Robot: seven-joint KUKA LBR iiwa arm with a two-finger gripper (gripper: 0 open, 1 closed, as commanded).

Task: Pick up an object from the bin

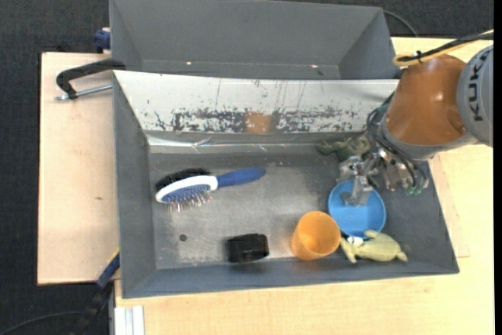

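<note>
Blue round dish (367,217) lies at the right end of the grey bin (133,192), directly beneath the jaws, which hang over its far rim; their spread cannot be told. Just beside it lie an orange cup (315,236) and a pale yellow toy (380,249).

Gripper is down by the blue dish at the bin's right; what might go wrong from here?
The blue dish under the gripper looks flat and may slip from a grasp. The orange cup and yellowish toy lie close beside it and might be knocked.
</note>
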